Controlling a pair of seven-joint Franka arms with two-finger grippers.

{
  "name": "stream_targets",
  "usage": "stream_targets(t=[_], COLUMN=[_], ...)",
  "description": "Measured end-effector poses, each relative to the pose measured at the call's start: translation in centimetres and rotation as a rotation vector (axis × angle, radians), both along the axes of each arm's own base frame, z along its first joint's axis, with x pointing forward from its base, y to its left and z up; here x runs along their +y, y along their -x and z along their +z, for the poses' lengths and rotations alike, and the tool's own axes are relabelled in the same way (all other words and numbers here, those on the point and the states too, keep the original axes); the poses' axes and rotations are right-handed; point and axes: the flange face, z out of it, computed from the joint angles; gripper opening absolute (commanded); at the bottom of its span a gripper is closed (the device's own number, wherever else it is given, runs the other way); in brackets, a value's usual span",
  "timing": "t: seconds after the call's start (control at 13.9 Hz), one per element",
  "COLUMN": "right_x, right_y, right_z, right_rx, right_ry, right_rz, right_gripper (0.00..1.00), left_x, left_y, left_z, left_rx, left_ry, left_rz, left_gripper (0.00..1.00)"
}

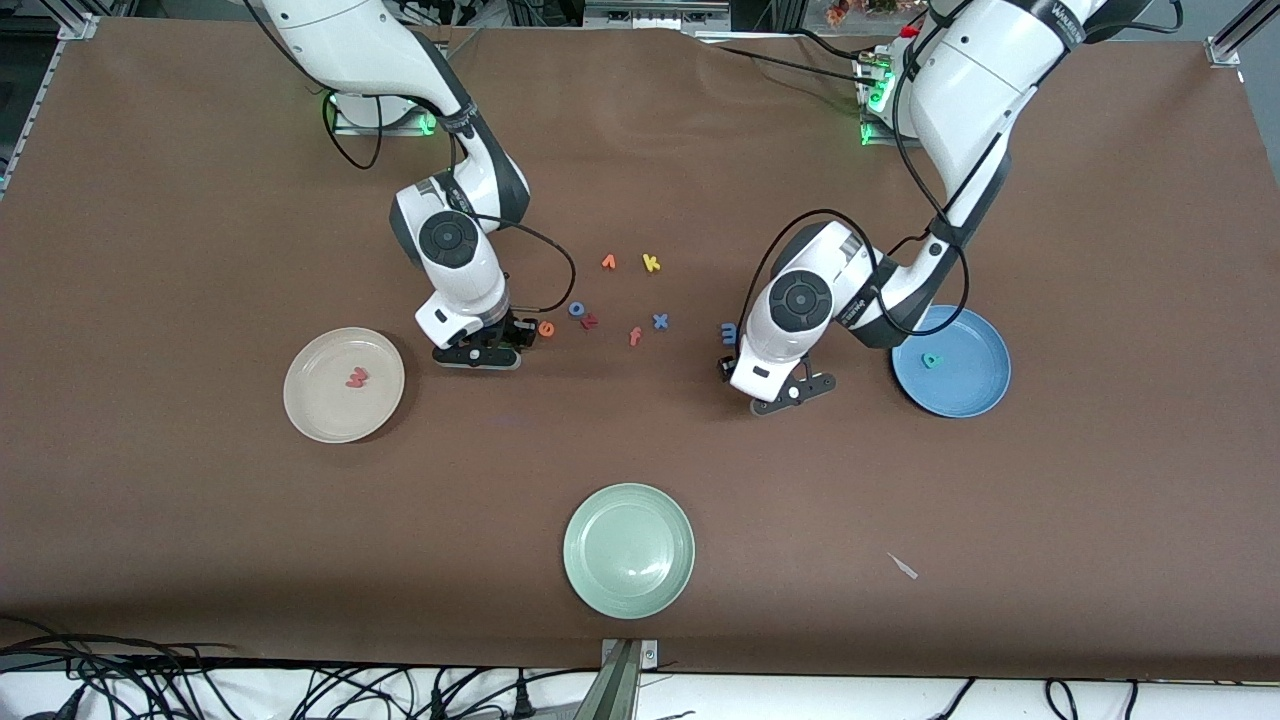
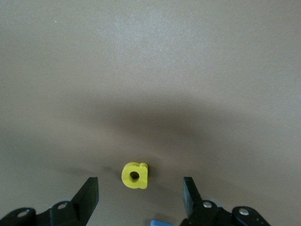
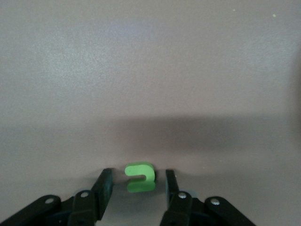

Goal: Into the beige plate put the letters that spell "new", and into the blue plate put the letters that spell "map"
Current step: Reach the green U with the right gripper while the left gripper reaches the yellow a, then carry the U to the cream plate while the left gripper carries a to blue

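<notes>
My left gripper [image 2: 139,194] is low over the table, open, with the yellow "a" [image 2: 135,175] lying between its fingers [image 2: 89,195] and untouched. The blue "m" [image 1: 728,331] lies right beside it. My right gripper [image 3: 137,187] is open, its fingers [image 3: 104,187] standing close on either side of the green "n" [image 3: 140,177] with small gaps. The orange "e" [image 1: 546,328] lies beside the right gripper [image 1: 515,340]. The red "w" [image 1: 357,378] rests in the beige plate [image 1: 320,405]. The teal "p" [image 1: 932,360] rests in the blue plate [image 1: 965,390], next to the left gripper [image 1: 735,365].
Loose letters lie mid-table between the arms: orange "v" [image 1: 608,262], yellow "k" [image 1: 651,263], blue "x" [image 1: 660,321], pinkish "f" [image 1: 634,336], and a blue round letter [image 1: 578,309] with a red one [image 1: 590,321]. A pale green plate [image 1: 628,550] sits nearer the front camera.
</notes>
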Motion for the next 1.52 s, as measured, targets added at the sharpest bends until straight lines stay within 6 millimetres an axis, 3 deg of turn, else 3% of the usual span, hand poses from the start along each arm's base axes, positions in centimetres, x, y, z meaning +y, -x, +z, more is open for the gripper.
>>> stream_targets(t=[0.14, 0.29, 0.58, 0.72, 1.01, 1.23, 1.44, 1.52], right_x=[0.1, 0.1, -0.8, -2.5, -7.7, -13.2, -16.5, -17.1], right_y=[0.0, -0.1, -1.6, -3.4, -5.9, -6.9, -6.5, -6.1], right_z=[0.0, 0.1, 1.5, 3.6, 7.7, 8.4, 7.7, 7.0], right_rx=[-0.002, -0.003, -0.026, -0.008, 0.028, 0.047, 0.043, 0.027], right_ry=[-0.001, -0.001, 0.008, 0.041, 0.093, 0.128, 0.139, 0.139], right_rz=[0.001, 0.001, 0.020, 0.062, 0.193, 0.271, 0.300, 0.307], right_gripper=[0.09, 0.05, 0.05, 0.05, 0.05, 0.05, 0.10, 0.22], left_x=[0.6, 0.7, 0.6, 0.6, 1.2, 2.4, 6.8, 8.8], left_y=[-0.1, 0.2, 0.7, 0.6, 0.3, -0.5, -1.6, -2.1], left_z=[-0.6, -1.5, -2.3, -2.0, -1.7, 0.8, 4.9, 6.1], left_rx=[0.011, 0.028, 0.043, 0.042, 0.044, 0.069, 0.131, 0.151], left_ry=[-0.001, -0.005, -0.006, -0.007, -0.014, -0.052, -0.095, -0.098], left_rz=[-0.016, -0.021, -0.027, -0.027, -0.019, -0.034, -0.148, -0.190], left_gripper=[0.74, 0.65, 0.19, 0.06, 0.04, 0.05, 0.07, 0.07])
